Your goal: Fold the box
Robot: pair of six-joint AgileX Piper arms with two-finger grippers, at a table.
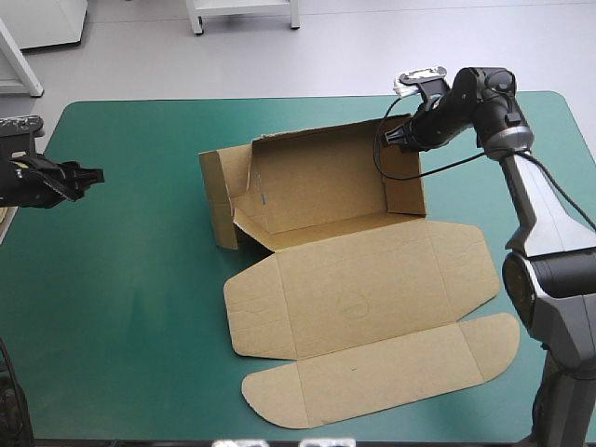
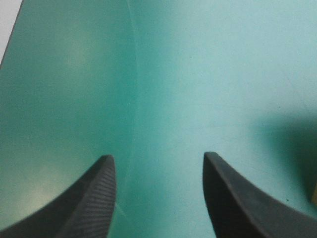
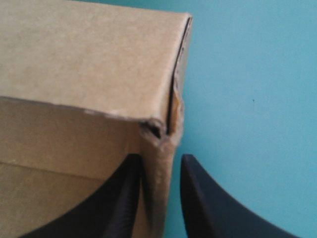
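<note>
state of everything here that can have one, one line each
box: half folded, walls raised at the far part, open on top
lid: flat on the teal-green cover, toward the table's near edge
right gripper: part open at the box, its right wall between the fingers, near the far corner
left gripper: open, holding nothing, over bare cover at the table's left, apart from the box
</note>
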